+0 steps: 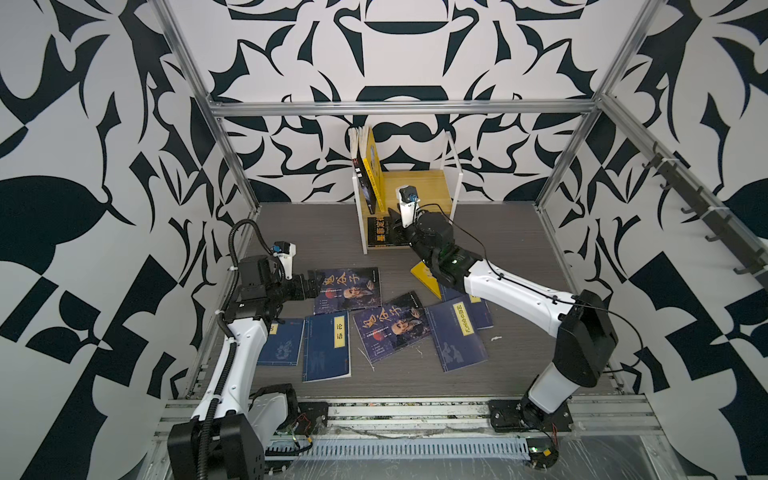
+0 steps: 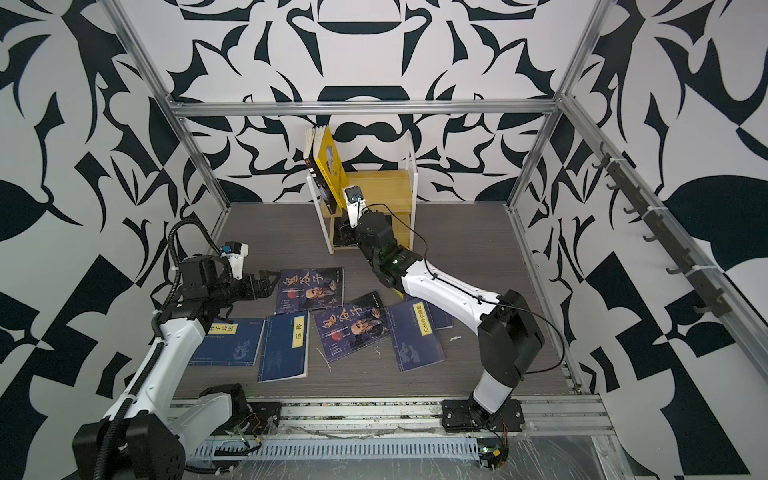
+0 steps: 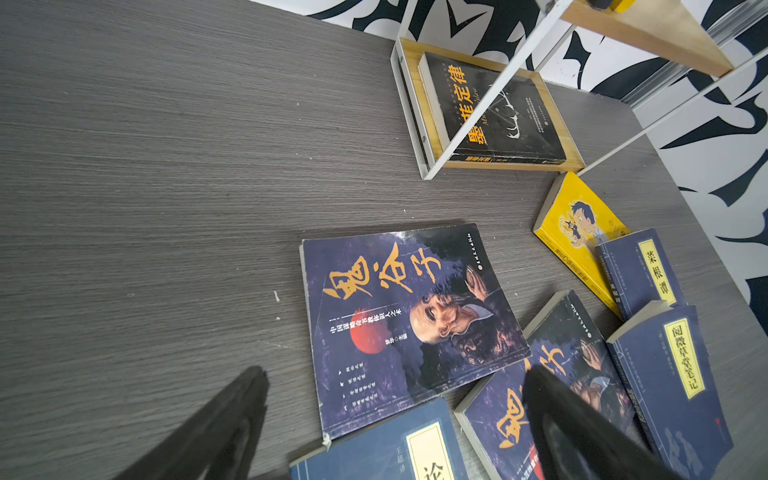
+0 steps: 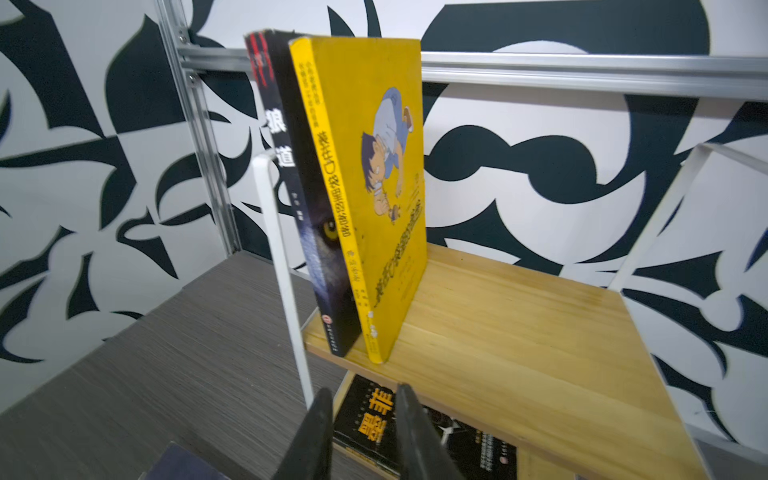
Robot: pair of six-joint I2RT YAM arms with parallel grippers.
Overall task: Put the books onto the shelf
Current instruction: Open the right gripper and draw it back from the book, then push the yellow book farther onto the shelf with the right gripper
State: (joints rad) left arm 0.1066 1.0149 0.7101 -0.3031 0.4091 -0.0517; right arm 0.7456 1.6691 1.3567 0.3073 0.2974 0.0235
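Books were judged thin, light paperbacks: floppy, with slick covers, likely to slide or fan open if pinched at a loose corner. A hold was best taken across the spine edge, or where one copy was propped on another. Several were seen flat on the table (image 1: 316,237), some overlapping: two of the portrait book (image 1: 348,289), navy strip-titled copies (image 1: 326,345), and a yellow table copy (image 3: 577,232). Left jaws were spread wide and empty, just beside the portrait book's edge. Right jaws were parted only narrowly, nothing between them, in front of the shelf (image 4: 519,332) at its upper tier. The upper tier held a yellow cartoon book (image 4: 374,187) and a black book (image 4: 299,199), stood at one end and leaning toward the frame. The lower tier held an orange-titled black volume (image 3: 498,112) laid flat.
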